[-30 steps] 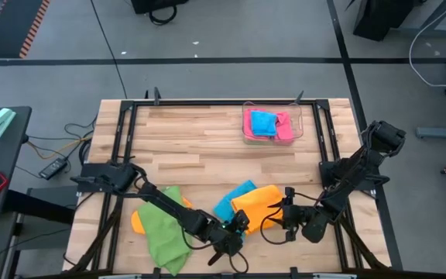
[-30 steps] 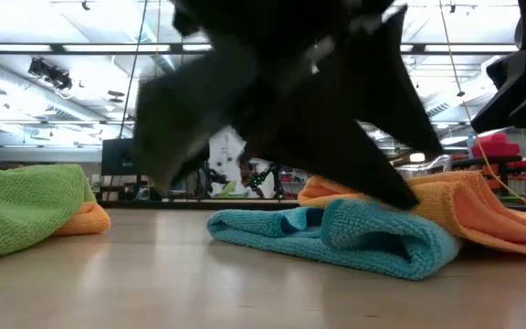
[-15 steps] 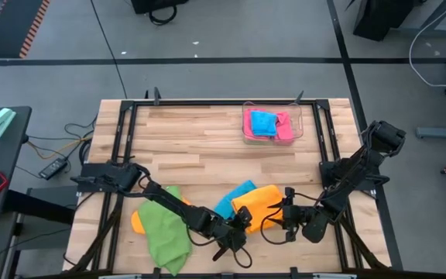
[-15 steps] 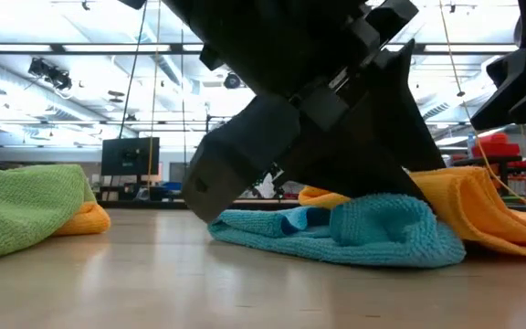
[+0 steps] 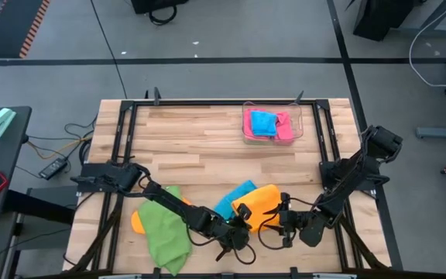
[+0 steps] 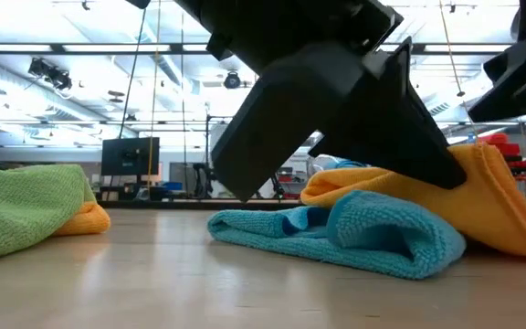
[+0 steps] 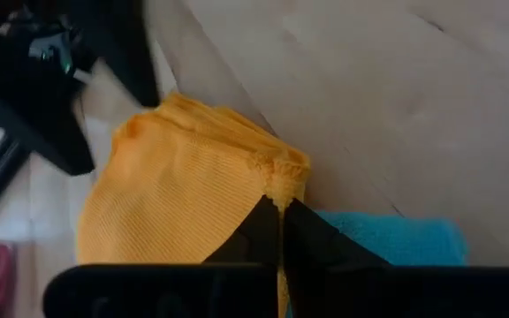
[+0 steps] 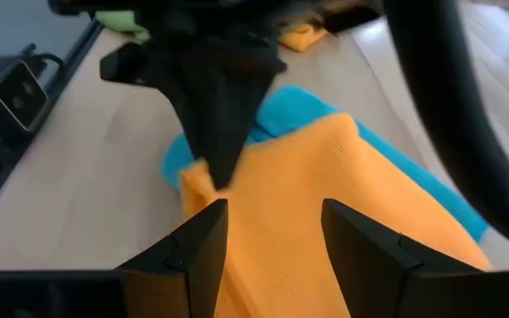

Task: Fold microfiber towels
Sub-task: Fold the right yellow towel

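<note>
Here, clear tray holds blue and pink towels; left gripper pinches orange towel; right gripper released.

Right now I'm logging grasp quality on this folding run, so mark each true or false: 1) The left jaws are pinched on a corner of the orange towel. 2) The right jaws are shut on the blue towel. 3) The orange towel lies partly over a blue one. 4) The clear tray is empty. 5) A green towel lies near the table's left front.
1) True: the left gripper pinches the orange towel at a corner.
2) False: the right gripper stands open over the orange towel.
3) True: it overlaps the blue towel.
4) False: the clear tray holds blue and pink cloths.
5) True: the green towel.
</note>
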Available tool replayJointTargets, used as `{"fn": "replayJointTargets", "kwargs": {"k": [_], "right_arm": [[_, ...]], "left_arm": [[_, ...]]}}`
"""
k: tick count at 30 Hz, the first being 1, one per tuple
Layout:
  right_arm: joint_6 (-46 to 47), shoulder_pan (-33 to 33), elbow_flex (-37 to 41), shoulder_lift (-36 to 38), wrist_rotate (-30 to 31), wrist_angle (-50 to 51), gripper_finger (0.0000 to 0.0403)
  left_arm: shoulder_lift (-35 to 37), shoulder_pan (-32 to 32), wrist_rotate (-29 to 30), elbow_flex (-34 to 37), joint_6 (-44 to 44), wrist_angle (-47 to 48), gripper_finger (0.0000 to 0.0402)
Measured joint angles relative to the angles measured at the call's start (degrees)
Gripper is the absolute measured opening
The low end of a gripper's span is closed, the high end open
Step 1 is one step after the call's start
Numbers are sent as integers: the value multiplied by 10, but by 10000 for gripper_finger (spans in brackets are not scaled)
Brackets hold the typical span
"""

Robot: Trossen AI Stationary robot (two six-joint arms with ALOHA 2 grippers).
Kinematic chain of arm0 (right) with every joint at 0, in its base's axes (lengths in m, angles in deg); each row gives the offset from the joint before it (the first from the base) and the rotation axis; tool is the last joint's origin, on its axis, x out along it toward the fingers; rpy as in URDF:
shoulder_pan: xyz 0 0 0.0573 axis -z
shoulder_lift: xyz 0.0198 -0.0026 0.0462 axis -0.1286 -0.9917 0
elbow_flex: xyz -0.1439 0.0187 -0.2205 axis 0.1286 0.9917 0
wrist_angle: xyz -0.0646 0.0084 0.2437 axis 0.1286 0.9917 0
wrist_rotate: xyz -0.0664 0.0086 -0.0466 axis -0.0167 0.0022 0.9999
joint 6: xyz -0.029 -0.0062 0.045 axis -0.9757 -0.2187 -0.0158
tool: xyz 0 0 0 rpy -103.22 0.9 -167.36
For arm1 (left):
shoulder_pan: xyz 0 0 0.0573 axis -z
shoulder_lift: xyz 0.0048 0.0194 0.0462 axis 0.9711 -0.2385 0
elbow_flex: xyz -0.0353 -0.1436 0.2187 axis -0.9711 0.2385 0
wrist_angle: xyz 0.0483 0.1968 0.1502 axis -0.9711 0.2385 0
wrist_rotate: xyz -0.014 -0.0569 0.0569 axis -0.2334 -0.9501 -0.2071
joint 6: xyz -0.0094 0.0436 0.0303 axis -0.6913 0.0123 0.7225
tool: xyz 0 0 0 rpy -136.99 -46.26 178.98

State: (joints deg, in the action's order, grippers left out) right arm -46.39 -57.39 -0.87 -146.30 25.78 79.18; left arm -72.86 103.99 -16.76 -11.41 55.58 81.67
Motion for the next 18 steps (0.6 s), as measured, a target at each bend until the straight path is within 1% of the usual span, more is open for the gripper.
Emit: {"fn": "replayJointTargets", "kwargs": {"k": [3,6,10,14,18], "right_arm": [[-6,0,-34,-29,0,0,193],[-7,0,-70,-65,0,17,193],[6,-1,-116,-102,1,65,195],[22,-1,-153,-125,3,94,204],[29,-8,-191,-148,11,142,215]], "left_arm": [[0,0,0,0,-37,-15,19],[0,0,0,0,-64,-29,14],[0,0,0,0,-112,-27,9],[0,1,10,0,-168,-27,18],[0,1,17,0,-199,-27,9]]}}
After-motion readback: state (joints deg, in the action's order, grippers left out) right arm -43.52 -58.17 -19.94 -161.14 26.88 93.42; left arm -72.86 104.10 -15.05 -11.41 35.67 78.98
